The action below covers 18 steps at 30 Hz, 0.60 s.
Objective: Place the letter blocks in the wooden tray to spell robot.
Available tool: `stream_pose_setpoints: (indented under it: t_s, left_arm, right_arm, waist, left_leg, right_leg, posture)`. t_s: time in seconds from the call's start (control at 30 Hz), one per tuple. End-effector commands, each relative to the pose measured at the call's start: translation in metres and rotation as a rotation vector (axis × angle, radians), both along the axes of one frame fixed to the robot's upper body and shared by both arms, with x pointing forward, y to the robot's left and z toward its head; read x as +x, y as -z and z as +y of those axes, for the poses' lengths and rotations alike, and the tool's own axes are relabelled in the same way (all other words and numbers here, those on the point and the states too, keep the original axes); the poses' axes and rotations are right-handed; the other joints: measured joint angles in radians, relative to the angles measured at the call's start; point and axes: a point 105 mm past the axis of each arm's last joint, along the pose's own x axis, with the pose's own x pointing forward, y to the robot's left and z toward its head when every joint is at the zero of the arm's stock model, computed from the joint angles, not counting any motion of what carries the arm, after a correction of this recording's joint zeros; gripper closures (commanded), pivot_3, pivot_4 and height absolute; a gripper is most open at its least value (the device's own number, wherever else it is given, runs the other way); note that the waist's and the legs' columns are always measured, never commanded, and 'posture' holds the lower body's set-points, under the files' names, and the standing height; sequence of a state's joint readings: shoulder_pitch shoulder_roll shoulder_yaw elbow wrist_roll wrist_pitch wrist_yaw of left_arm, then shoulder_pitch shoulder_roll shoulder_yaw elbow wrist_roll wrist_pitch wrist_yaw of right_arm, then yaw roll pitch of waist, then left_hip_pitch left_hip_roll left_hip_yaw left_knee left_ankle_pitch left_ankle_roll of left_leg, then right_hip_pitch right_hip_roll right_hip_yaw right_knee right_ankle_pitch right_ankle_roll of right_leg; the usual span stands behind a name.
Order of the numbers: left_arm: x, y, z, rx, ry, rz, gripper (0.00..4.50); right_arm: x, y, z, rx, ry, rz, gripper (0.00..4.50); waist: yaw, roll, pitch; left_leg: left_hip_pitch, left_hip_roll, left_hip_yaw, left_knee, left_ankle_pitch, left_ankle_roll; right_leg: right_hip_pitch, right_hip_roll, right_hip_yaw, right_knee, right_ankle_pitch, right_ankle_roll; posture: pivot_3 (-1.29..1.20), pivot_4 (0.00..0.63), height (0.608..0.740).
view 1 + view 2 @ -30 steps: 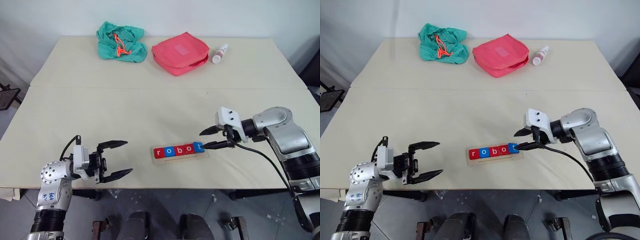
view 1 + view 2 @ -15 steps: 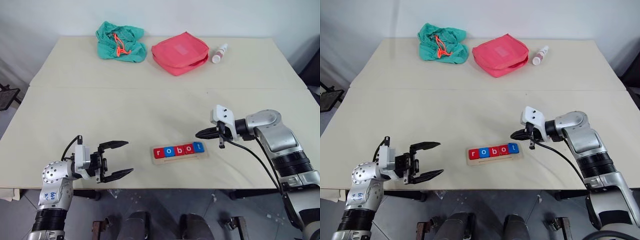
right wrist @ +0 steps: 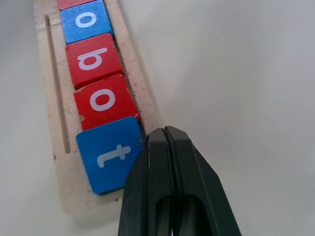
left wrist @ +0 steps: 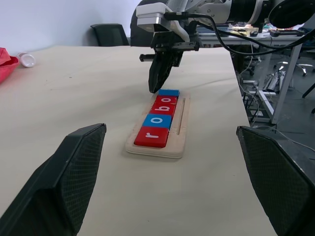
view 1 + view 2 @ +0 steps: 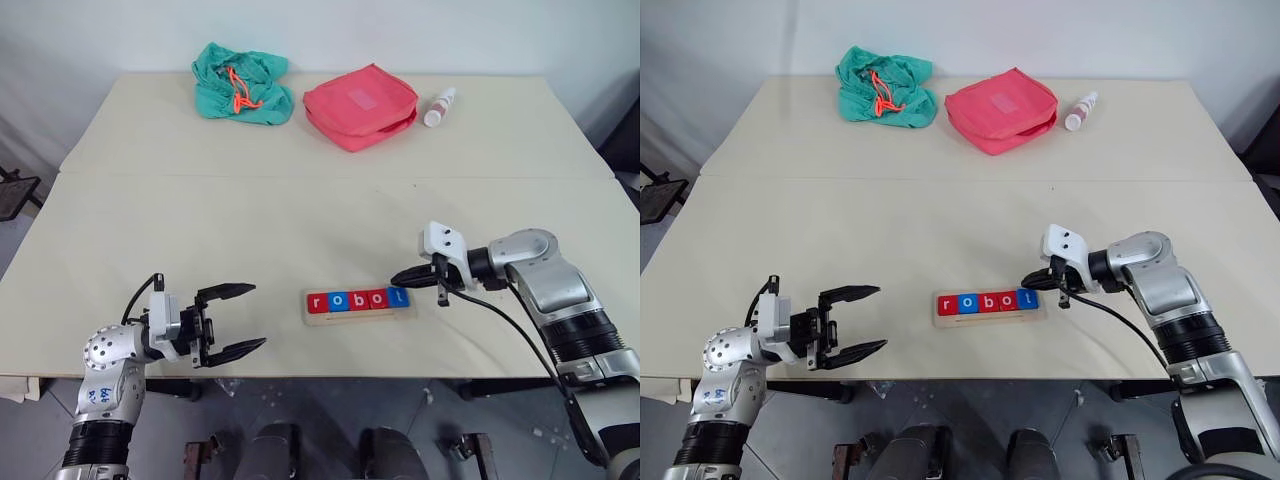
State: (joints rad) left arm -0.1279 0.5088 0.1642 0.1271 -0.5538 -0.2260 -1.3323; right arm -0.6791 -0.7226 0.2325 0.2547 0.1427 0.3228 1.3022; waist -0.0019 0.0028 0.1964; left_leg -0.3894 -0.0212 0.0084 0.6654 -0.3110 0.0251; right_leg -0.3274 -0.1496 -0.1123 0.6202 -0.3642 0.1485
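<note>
**Five tiles in tray, right gripper closed at the t end**

Beige table (image 5: pixel 300 220) against a plain white wall, seam running across it about a third of the way in from the far edge. Grey floor under the near edge.

Far side, big to small: red zip pouch (image 5: pixel 360 105) near the middle, crumpled teal cloth bag (image 5: pixel 241 83) with an orange drawstring to its left, small white bottle (image 5: pixel 439 106) with a pink end lying on its side just right of the pouch.

Near side, centre: wooden tray (image 5: pixel 358 309), lying flat, long axis left-right, groove along the near rail. Letter blocks (image 5: pixel 357 299) sit in it in one touching row, reading r o b o t left to right: red, blue, red, red, blue.

Right gripper (image 5: pixel 397 277): fingers pressed together, holding nothing. It comes in from the right, angled down, tips at the right end of the tray by the far corner of the blue t tile (image 3: pixel 110 153). Right wrist view puts the tips just beside that corner; can't tell if they touch it.

Left gripper (image 5: pixel 250 318): fingers spread wide, empty, pointing right, roughly level. Sits at the near edge, well left of the tray. Left wrist view looks down the row from the r end.
</note>
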Motion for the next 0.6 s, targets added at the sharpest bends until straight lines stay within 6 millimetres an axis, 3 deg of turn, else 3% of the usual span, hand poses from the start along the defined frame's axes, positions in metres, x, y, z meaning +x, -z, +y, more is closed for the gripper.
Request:
stream_pose_setpoints:
  t_s: [0.03, 0.23, 0.43, 0.6]
  left_arm:
    - [0.0, -0.006, -0.002, 0.001, 0.007, -0.038, 0.0]
    - [0.001, -0.006, -0.003, 0.0, 0.01, -0.038, 0.0]
    - [0.0, -0.005, -0.003, 0.001, 0.014, -0.034, 0.0]
    - [0.0, -0.004, -0.005, -0.001, 0.019, -0.034, 0.0]
  right_arm:
    - [0.002, -0.023, 0.002, 0.03, -0.012, -0.083, 4.47]
    - [-0.009, -0.036, 0.001, 0.053, -0.024, -0.096, 4.47]
    - [-0.022, -0.032, -0.013, 0.03, 0.01, -0.061, 4.47]
    - [-0.027, -0.031, -0.009, 0.051, 0.008, -0.049, 4.47]
  waist:
    - [0.0, 0.0, 0.0]
    - [0.001, 0.0, 0.0]
    - [0.003, 0.0, 0.0]
    - [-0.002, 0.0, 0.0]
  left_leg:
    - [0.0, 0.0, 0.0, 0.0, 0.0, 0.0]
    - [0.0, 0.0, 0.0, 0.0, 0.0, 0.0]
    - [0.0, 0.0, -0.001, 0.0, 0.0, 0.0]
    - [0.0, 0.0, 0.001, -0.001, 0.0, 0.0]
  right_leg:
    - [0.0, 0.0, 0.0, 0.0, 0.0, 0.0]
    - [0.0, 0.0, 0.0, 0.0, 0.0, 0.0]
    - [0.0, 0.0, 0.0, 0.0, 0.0, 0.0]
    - [0.0, 0.0, 0.0, -0.001, 0.0, 0.0]
  posture:
    - [0.0, 0.15, 0.74]
    - [0.0, 0.15, 0.74]
    - [0.0, 0.15, 0.74]
    - [0.0, 0.15, 0.74]
